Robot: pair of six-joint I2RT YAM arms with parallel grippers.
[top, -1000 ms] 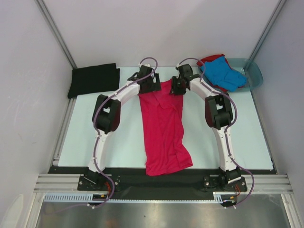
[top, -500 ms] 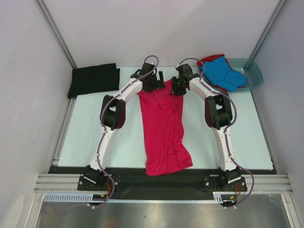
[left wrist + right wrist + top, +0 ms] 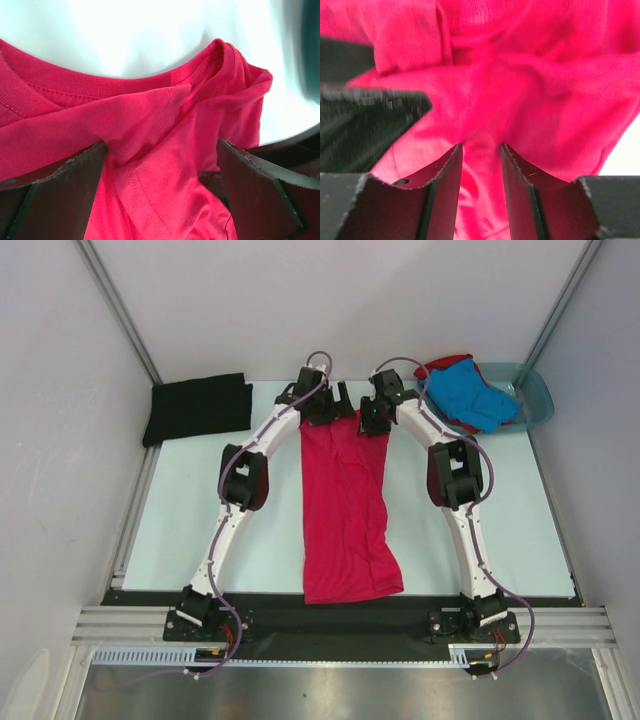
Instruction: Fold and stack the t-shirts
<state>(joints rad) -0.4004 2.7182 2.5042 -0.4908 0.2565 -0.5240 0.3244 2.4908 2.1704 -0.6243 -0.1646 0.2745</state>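
From above, the black shirt (image 3: 197,408) lay folded at the far left. The pink shirt (image 3: 345,510) lay lengthwise mid-table, not yet folded up. The blue shirt (image 3: 470,398) and red shirt (image 3: 445,364) sat in the basin (image 3: 535,400). Both arms reached to the pink shirt's collar end.

Left wrist: the left gripper (image 3: 161,150) stood wide apart, astride the shoulder cloth.

Right wrist: the right gripper (image 3: 481,147) stood part open over the pink cloth.
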